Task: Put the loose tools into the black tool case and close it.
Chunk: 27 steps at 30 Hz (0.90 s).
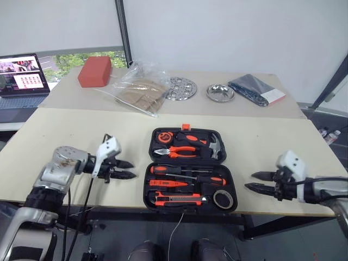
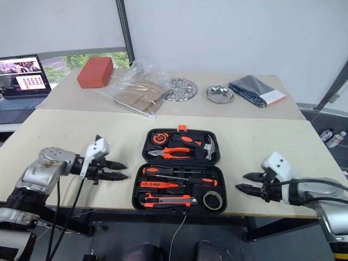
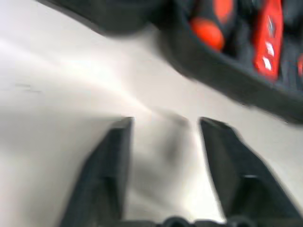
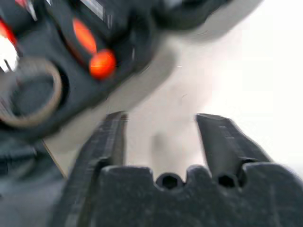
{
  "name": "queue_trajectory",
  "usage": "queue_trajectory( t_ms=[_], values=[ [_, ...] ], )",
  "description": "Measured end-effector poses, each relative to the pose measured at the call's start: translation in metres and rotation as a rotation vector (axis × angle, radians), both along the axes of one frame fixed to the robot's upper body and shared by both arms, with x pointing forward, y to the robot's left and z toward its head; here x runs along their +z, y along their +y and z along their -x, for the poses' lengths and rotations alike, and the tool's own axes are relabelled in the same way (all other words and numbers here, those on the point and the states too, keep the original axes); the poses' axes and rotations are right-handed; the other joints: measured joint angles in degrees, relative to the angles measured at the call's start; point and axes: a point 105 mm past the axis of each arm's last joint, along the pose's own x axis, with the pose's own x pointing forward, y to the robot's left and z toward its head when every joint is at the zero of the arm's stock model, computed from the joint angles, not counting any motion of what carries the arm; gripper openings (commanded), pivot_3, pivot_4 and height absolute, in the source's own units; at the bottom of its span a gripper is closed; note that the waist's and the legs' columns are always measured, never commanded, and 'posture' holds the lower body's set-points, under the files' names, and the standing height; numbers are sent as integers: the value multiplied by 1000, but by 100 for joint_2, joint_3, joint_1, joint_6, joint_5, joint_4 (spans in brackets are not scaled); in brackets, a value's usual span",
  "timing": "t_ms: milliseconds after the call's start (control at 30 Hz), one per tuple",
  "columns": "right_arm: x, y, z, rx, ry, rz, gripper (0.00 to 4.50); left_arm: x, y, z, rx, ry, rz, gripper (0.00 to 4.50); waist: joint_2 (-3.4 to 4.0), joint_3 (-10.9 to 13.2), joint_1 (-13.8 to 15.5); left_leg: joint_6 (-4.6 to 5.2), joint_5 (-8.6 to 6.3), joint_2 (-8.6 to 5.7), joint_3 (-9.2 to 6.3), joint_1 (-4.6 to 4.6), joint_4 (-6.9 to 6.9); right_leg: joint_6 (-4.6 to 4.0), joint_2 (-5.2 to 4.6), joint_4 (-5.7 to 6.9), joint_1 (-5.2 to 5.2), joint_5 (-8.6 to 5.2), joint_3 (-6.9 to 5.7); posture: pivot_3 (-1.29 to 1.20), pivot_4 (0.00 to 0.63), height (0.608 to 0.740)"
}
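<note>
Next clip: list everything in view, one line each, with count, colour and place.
tool case: 1, black, open, front table edge, tools seated inside
pliers: 1, orange-handled, case's far half
hammer: 1, case's far half
screwdrivers: 2, orange-black, near half
utility knife: 1, orange-black, near half
tape roll: 1, grey, near half
red block: 1, far left
plastic bag: 1, clear
perforated disc: 1, metal
bowl: 1, metal
pouch: 1, dark
laptop: 1, far left
left gripper: jaws open
right gripper: jaws open

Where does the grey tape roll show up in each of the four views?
Left eye: tape roll in the open tool case's near right corner.
Right eye: same corner.
Left wrist: not in it.
Right wrist: at the picture's left edge.
Shared landmark: the case's black rim.
</note>
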Motion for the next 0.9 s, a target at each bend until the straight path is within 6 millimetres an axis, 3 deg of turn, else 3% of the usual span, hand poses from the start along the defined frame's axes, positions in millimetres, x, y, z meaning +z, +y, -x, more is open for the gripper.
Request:
queue_trajectory(
  t_ms=[33, 67, 167, 367, 467, 567, 833, 900],
  values=[
    [13, 8, -8, -7, -26, -54, 3930, 12, -4, -13, 63, -9, 48, 3921, 0, 0, 6, 0, 0, 0, -3, -2, 3, 4, 1, 0, 2, 2, 0, 0, 150, 736],
    [22, 15, -15, -11, -49, -90, 3930, 22, -9, -23, 103, -20, 81, 4425, 0, 0, 8, 1, 1, -1, -3, -2, 5, 5, 2, 0, 4, 4, 0, 0, 150, 736],
    [33, 24, -29, -52, -56, -140, 3930, 33, -20, -39, 186, 4, 142, 4425, 0, 0, 22, 3, 0, -7, -2, -2, 5, -11, 2, 1, 7, 14, 0, 0, 150, 736],
    [8, 40, -84, -241, 81, -153, 3930, 19, -59, -59, 310, 213, 223, 4425, -2, 0, 1, 3, 1, -23, 11, -21, 3, -2, 9, 3, -12, 9, -6, 0, 150, 736],
    [5, 40, -99, -303, 109, -140, 3930, 15, -62, -66, 350, 225, 218, 4425, -2, 0, -37, 1, 3, -27, 19, -21, -20, -1, 9, 3, -17, 8, -7, 0, 150, 736],
    [5, 36, -107, -349, 127, -136, 3154, 9, -61, -68, 375, 236, 217, 3646, -2, 0, -61, -2, 4, -30, 24, -17, -39, -1, 9, 2, -16, 8, -8, 0, 150, 736],
    [0, 39, -108, -353, 145, -123, 436, 11, -62, -69, 377, 229, 240, 647, -1, 0, -48, -10, 8, -41, 28, 12, -45, 3, -6, -7, 2, 6, -3, 0, 150, 736],
    [1, 41, -108, -345, 137, -111, 0, 11, -59, -68, 377, 216, 233, 44, 1, -2, -55, -12, 8, -42, 31, 30, -49, 2, -9, -3, 11, 6, 6, 0, 150, 736]
  ],
)
